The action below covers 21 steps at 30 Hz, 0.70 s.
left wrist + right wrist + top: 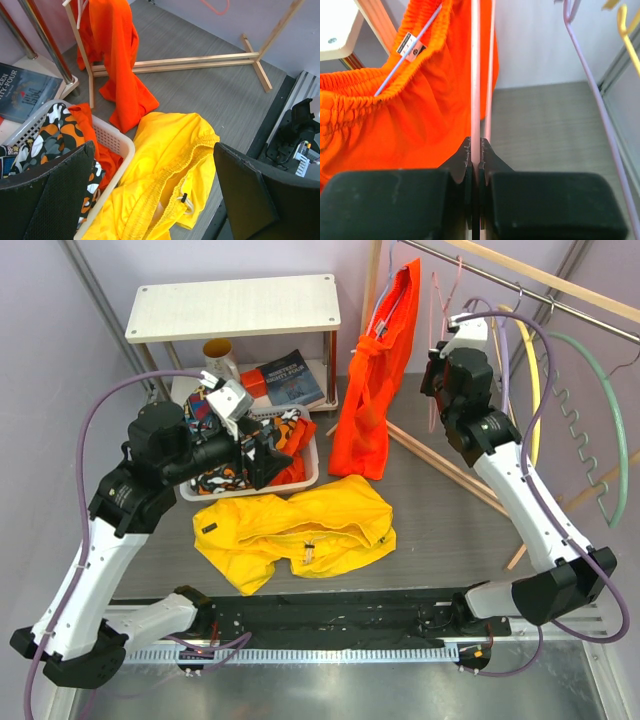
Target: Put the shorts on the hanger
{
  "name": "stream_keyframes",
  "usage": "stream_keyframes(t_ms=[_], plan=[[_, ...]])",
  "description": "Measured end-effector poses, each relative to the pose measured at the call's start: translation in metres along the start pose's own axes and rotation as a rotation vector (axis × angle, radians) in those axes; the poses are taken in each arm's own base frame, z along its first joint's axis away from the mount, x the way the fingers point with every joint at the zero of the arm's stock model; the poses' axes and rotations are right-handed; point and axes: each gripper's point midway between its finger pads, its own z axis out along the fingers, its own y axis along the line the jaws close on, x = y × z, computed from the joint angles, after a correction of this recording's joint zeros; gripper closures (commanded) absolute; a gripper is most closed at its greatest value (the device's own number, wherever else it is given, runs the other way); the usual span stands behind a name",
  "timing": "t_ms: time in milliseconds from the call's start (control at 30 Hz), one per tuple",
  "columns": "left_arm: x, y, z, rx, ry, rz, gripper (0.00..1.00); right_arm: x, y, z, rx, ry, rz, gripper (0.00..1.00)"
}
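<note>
The yellow shorts (300,528) lie crumpled on the grey table in front of the arms; the left wrist view shows their waistband and white drawstring (170,175). My left gripper (262,462) is open and empty, hovering above the basket edge behind the shorts (155,200). My right gripper (437,370) is raised at the rack and shut on a thin bar of the pale pink hanger (475,75), which hangs from the rail (437,310) next to the orange garment.
An orange garment (380,370) hangs on the wooden rack (440,465). A white basket (305,475) holds patterned and orange cloth. A lilac hanger (592,100), yellow hanger (540,380) and green hanger (610,420) hang at the right. A white shelf (235,305) with books and a mug stands behind.
</note>
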Motion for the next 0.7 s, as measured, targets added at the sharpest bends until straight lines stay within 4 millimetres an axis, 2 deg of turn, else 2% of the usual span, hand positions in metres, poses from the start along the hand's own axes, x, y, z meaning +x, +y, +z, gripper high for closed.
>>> stream_keyframes(t_ms=[233,400,567,700], plan=[[0.000,0.000,0.001,0.000,-0.001,0.001,0.00,-0.011,0.001,0.006,-0.015,-0.117,-0.036,0.99],[0.002,0.002,0.004,-0.001,0.005,-0.002,0.00,-0.019,-0.001,0.001,-0.022,-0.194,-0.056,0.99],[0.004,0.002,0.006,-0.001,0.013,-0.005,0.00,-0.028,0.003,-0.013,-0.076,-0.242,-0.068,0.99],[0.006,0.004,0.007,-0.009,0.021,-0.008,0.00,-0.037,0.012,-0.036,-0.174,-0.257,-0.073,0.99]])
